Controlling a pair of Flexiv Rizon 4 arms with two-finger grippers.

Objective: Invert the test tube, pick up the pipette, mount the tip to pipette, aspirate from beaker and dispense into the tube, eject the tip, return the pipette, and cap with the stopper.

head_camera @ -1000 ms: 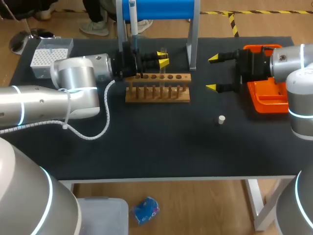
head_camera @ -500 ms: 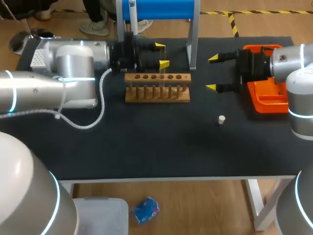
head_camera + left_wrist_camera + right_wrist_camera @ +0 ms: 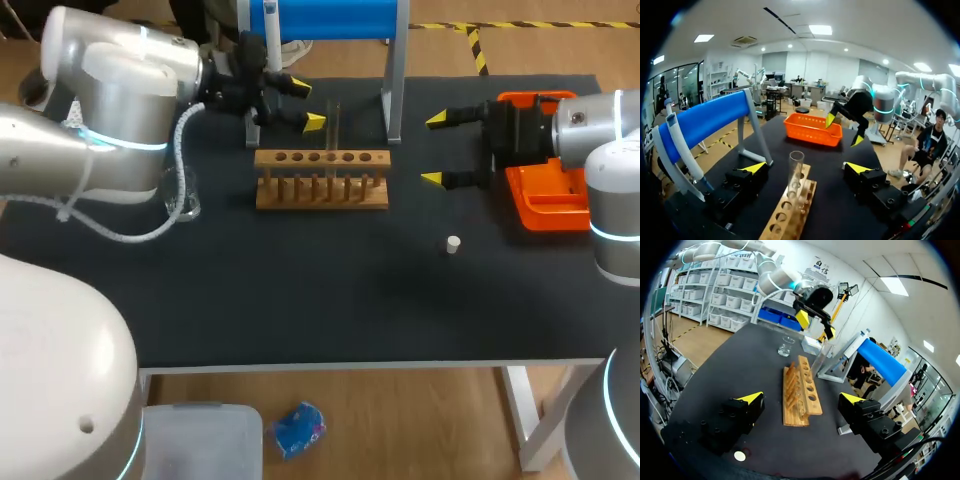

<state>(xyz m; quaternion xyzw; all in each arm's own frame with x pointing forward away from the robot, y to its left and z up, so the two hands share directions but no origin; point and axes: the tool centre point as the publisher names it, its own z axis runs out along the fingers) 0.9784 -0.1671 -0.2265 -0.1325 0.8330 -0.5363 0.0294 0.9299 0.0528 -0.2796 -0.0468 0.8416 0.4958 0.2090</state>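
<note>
Left claw point(image 3: 305, 105): fingers spread, empty | Test tube point(image 3: 795, 175): upright in wooden rack point(image 3: 322, 180), mouth up, just ahead of left claw, untouched | Right claw point(image 3: 433, 149): fingers spread, empty, beside orange tray point(image 3: 545, 205) | Stopper point(image 3: 453, 243): on tabletop point(image 3: 330, 290), apart from both claws

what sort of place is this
Probably a chemistry bench in a robot lab: a wooden test tube rack, a clear glass test tube standing in it, and a clear glass beaker.
</note>
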